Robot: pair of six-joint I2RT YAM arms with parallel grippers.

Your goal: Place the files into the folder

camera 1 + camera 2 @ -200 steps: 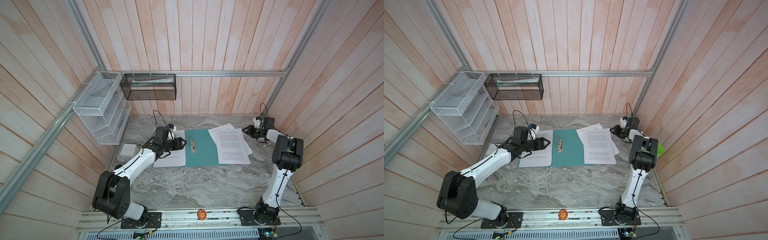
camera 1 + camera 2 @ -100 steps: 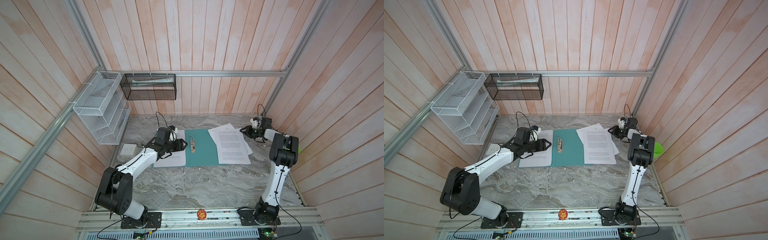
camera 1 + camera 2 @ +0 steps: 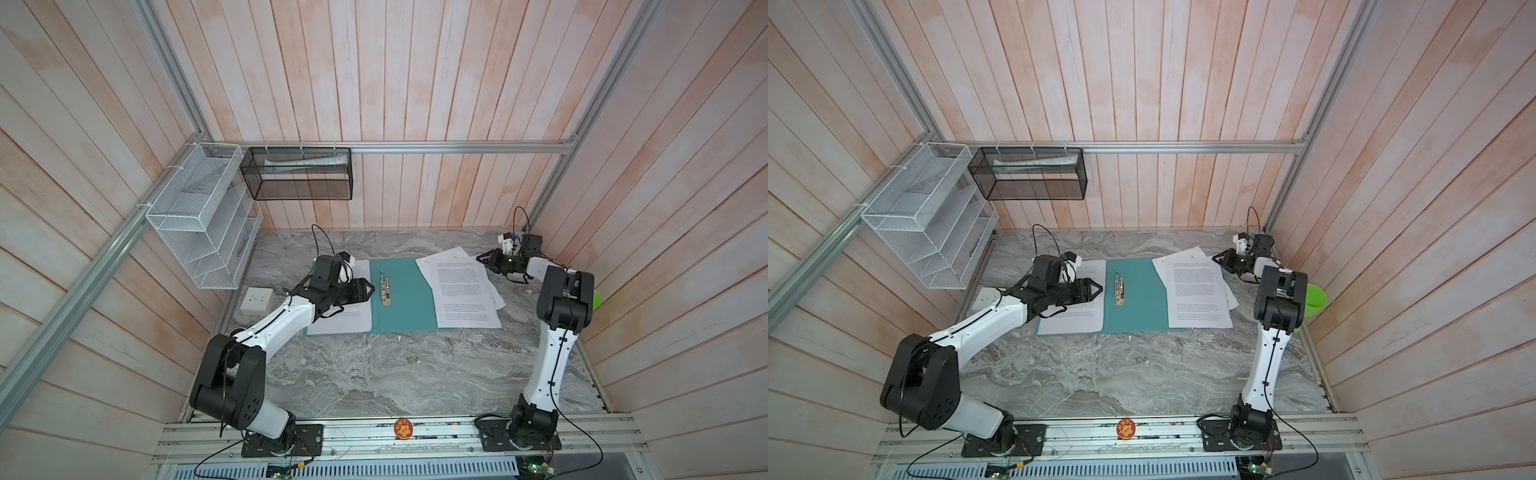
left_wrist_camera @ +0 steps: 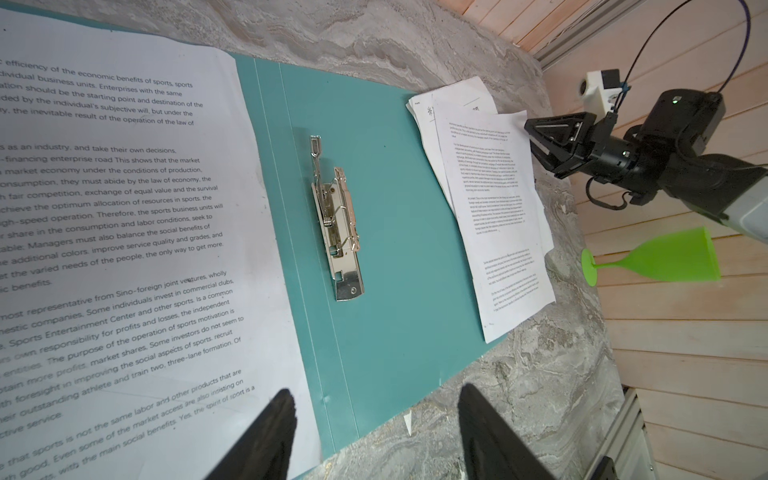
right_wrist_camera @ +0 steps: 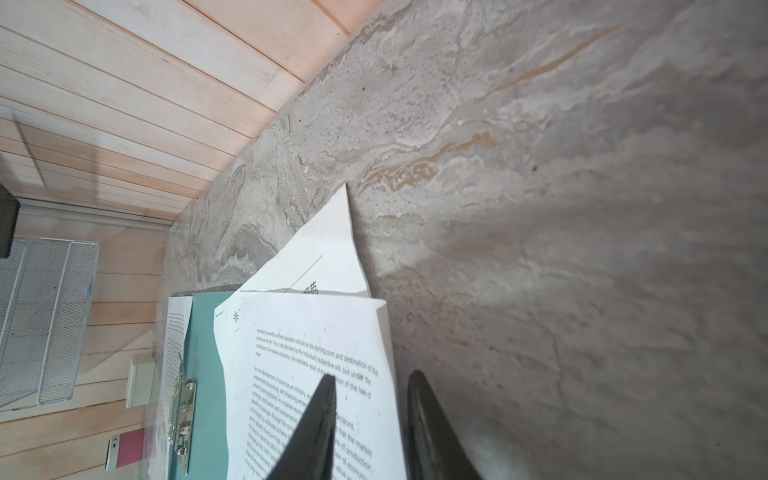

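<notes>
The teal folder (image 3: 405,299) lies open on the marble table, its metal clip (image 3: 385,289) beside the spine. One of the files (image 3: 349,320) rests on its left cover. A loose stack of files (image 3: 461,291) overlaps the right cover and the table. My left gripper (image 3: 372,286) hovers open over the left sheet's inner edge, near the clip; its fingers (image 4: 286,415) hold nothing. My right gripper (image 3: 478,258) is at the stack's far right corner. In the right wrist view its jaws (image 5: 372,375) straddle the top sheet's (image 5: 303,353) edge with a gap still showing.
A white wire rack (image 3: 199,224) and a black mesh basket (image 3: 297,174) hang on the far left walls. A white socket block (image 3: 257,300) sits left of the folder. A green cup (image 3: 1314,301) stands by the right wall behind my right arm.
My right gripper's jaws have narrowed around the edge of the top sheet, and the right arm has shifted slightly. The left gripper has stayed open over the left sheet.
</notes>
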